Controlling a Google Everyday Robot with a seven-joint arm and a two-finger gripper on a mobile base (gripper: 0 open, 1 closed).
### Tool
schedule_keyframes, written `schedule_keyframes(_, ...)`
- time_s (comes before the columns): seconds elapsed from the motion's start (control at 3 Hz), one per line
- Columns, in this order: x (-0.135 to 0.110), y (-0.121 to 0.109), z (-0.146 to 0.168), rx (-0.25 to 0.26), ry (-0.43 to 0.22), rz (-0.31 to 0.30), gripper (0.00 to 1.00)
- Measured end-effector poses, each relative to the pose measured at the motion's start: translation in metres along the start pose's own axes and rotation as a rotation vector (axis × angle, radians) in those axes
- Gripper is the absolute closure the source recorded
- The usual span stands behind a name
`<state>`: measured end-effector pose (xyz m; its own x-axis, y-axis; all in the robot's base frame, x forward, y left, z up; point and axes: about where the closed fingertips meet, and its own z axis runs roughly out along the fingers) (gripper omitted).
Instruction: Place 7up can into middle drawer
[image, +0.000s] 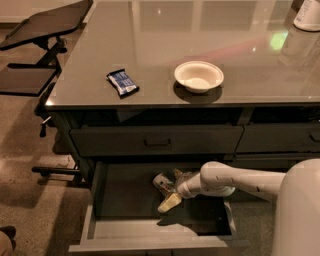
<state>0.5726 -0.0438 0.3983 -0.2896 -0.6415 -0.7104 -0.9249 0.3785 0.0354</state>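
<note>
Inside the open drawer (150, 236), the end effector (170, 190) hangs with fingers spread, gripping nothing; the can (161, 182) lies just beside it.
</note>
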Motion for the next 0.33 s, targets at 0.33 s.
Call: schedule_keyframes(0.33, 0.0, 0.0, 0.0, 0.0, 0.0, 0.0, 0.0)
